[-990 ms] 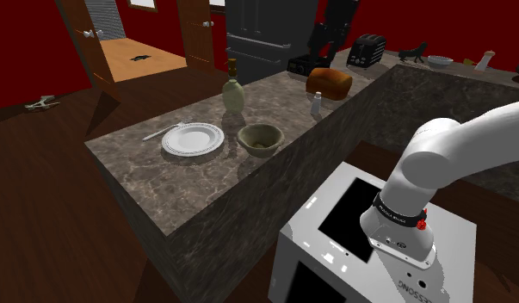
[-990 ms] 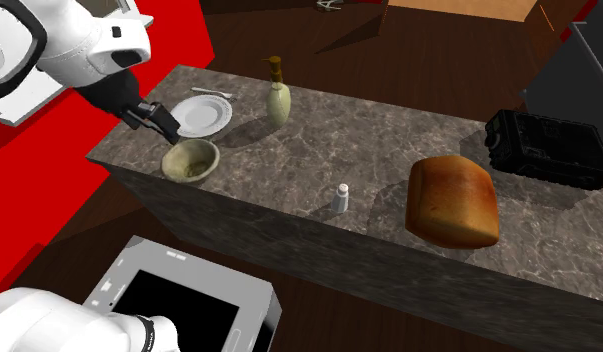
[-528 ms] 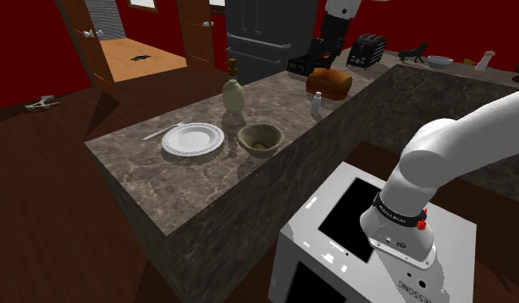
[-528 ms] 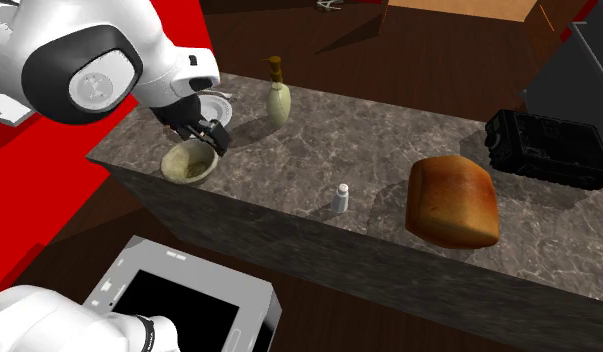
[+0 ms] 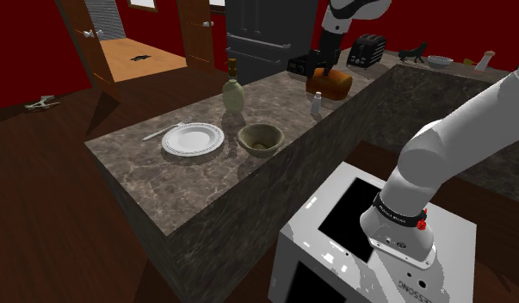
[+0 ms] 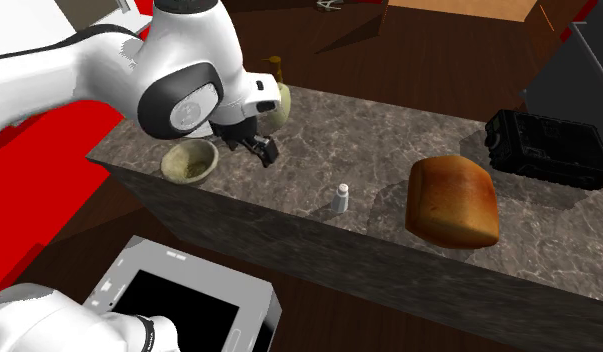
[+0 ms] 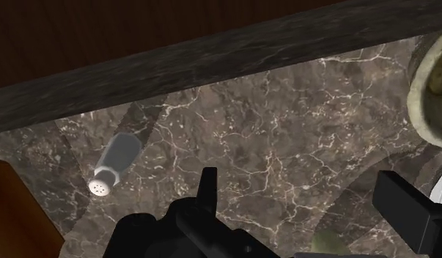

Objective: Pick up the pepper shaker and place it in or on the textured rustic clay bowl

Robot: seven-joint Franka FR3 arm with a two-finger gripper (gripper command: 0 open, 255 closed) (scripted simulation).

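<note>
Black end effector (image 7: 300,190) spread and empty, pepper shaker (image 7: 115,165) apart, tan bowl (image 7: 430,88) half cut off

Bowl (image 6: 190,161) at the left end of the table (image 6: 379,130) in the second exterior view, pepper shaker (image 6: 340,198) upright near the front edge, bread loaf (image 6: 451,201) to its right, gripper (image 6: 265,152) above the table between bowl and pepper shaker, plate (image 5: 193,139) left of the bowl in the shoulder view, bottle (image 5: 233,90) behind both.

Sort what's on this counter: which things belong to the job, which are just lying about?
Job: small grey shaker with white cap; rough olive-beige bowl; open black gripper.
Lying about: round white plate; pale fork; brown bread loaf; pale green pump bottle.
</note>
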